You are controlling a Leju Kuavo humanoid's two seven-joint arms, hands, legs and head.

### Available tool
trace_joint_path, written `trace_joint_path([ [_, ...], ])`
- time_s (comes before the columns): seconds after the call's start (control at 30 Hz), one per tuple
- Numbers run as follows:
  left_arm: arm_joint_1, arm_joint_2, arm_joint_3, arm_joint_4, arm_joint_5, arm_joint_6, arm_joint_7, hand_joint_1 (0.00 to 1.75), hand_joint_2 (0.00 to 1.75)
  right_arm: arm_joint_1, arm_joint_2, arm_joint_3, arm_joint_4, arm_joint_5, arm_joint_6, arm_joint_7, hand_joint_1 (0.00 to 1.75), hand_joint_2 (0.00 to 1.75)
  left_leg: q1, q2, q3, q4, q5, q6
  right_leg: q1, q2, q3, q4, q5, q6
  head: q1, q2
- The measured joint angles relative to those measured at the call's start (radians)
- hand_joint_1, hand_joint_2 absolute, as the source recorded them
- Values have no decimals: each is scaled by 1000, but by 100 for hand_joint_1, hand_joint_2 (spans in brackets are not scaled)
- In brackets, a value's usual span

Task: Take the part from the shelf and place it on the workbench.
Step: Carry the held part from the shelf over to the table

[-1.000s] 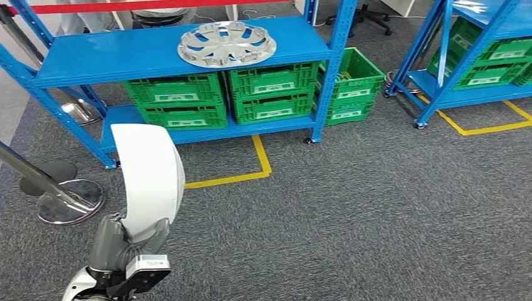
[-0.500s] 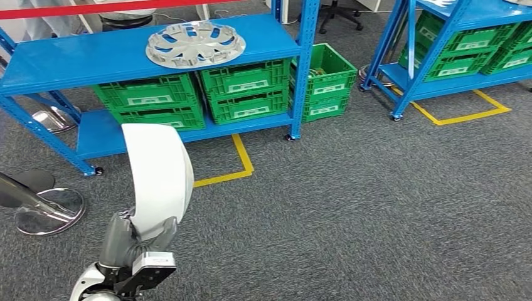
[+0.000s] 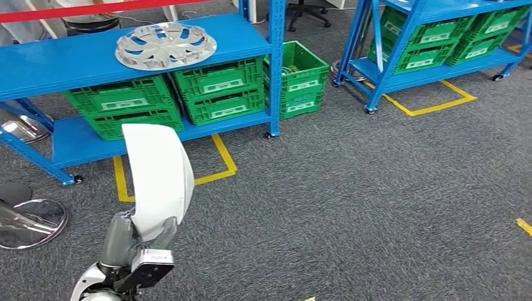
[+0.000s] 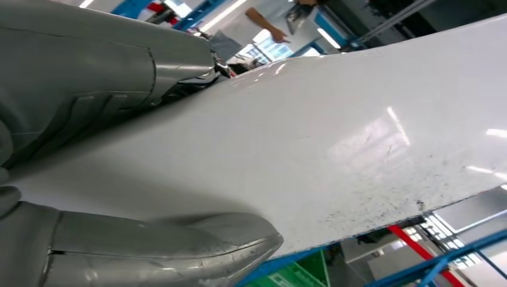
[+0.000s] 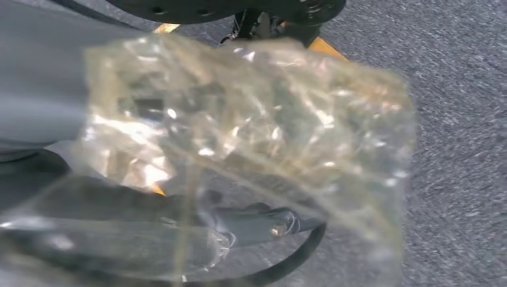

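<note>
The camera has swung right: the blue shelf (image 3: pixel 144 53) now sits farther left. A second shelf (image 3: pixel 433 37) shows more fully at far right.

The left robot hand (image 4: pixel 107 179) grips a glossy white curved part (image 4: pixel 335 143), grey thumb (image 4: pixel 161 254) under one face, fingers (image 4: pixel 119 66) on the other; blue shelf frame (image 4: pixel 430 266) beyond.

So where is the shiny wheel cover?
In the head view the wheel cover lies flat on the blue shelf at upper left, above the green crates.
</note>
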Motion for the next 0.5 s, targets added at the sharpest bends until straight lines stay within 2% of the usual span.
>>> trace_joint_path([
  [0.07, 1, 0, 0, 0, 1, -3, -2, 175, 175, -4, 2, -10, 0, 13, 0, -6, 0, 0, 0, 9, 1, 2, -2, -12, 2, 13, -3, 0, 1, -15, -2, 0],
  [0.13, 1, -1, 2, -2, 1, -4, -3, 175, 175, -6, 5, -24, 1, 29, -1, -17, 0, 0, 3, -7, -6, 26, -26, -25, 0, 25, -1, -2, 7, -29, -3, 0],
  [0.17, 2, -1, 3, -3, 1, -5, -4, 175, 175, -9, 6, -32, 2, 37, -1, -25, 0, 0, 5, -23, -22, 66, -56, -31, -2, 31, 1, -3, 11, -35, -4, 0],
  [0.23, 4, 0, 5, -5, 0, -7, -4, 175, 175, -17, 6, -49, 3, 52, -1, -36, 0, 0, 7, -49, -80, 205, -130, -35, -1, 47, -3, -2, 16, -42, -5, 0],
  [0.27, 6, 0, 6, -5, 0, -8, -4, 175, 175, -20, 6, -56, 4, 56, 0, -39, 0, 0, 7, -54, -108, 268, -154, -35, 1, 56, -5, -1, 17, -43, -4, 0],
  [0.3, 7, 0, 7, -5, 0, -9, -4, 175, 175, -22, 7, -63, 5, 60, 0, -41, 0, 0, 6, -55, -123, 302, -157, -33, 3, 65, -6, -1, 18, -44, -5, 0],
  [0.33, 8, 0, 8, -5, -1, -9, -4, 175, 175, -23, 7, -69, 6, 61, 0, -41, 0, 0, 6, -56, -119, 294, -139, -29, 5, 75, -5, 0, 18, -44, -4, 0],
  [0.37, 8, 0, 9, -5, -1, -10, -4, 175, 175, -24, 7, -73, 8, 63, 0, -41, 0, 0, 5, -62, -96, 245, -103, -22, 8, 86, -4, 0, 18, -44, -4, 0],
  [0.43, 8, 0, 12, -5, -1, -11, -4, 175, 175, -28, 8, -80, 10, 66, 1, -43, 0, 0, 1, -99, -32, 104, -33, -2, 11, 106, -3, 1, 19, -41, -4, 0],
  [0.47, 8, 0, 12, -5, -1, -12, -4, 175, 175, -31, 9, -83, 11, 68, 1, -45, 0, 0, 0, -116, -9, 49, -14, 6, 12, 116, -6, 3, 21, -38, -4, 0],
  [0.5, 9, 0, 13, -6, -1, -12, -4, 175, 175, -33, 10, -85, 12, 71, 2, -47, 0, 0, -1, -128, 2, 20, -9, 11, 11, 124, -11, 4, 23, -34, -3, 0],
])
